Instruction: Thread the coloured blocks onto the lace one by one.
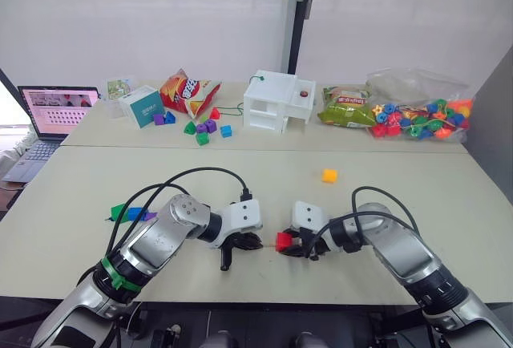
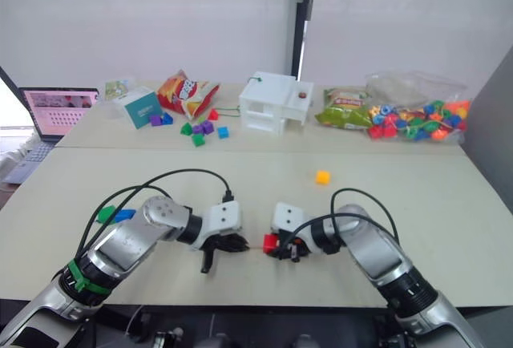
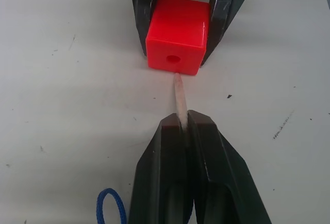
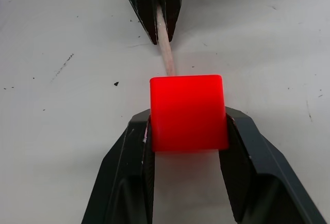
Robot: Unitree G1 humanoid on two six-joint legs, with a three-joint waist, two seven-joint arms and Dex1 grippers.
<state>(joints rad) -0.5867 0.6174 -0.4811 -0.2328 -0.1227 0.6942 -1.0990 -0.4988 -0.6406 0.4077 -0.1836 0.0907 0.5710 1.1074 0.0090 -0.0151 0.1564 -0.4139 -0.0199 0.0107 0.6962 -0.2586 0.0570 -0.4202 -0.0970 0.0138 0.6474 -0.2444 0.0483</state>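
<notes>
From the head views you see both arms meeting low on the near counter [image 1: 80,196], with a yellow block [image 1: 329,176] farther back and green, blue and purple blocks [image 1: 128,213] beside the left arm. Your wrist views add the detail: the right end effector [image 4: 188,131] is clamped on the red block [image 4: 188,113], one finger on each side. The left end effector [image 3: 184,123] is pinched closed on the lace [image 3: 180,100], whose pale tip reaches the block's face just below the hole [image 3: 172,58]. A dark-blue loop [image 3: 111,206] lies beside the left fingers.
</notes>
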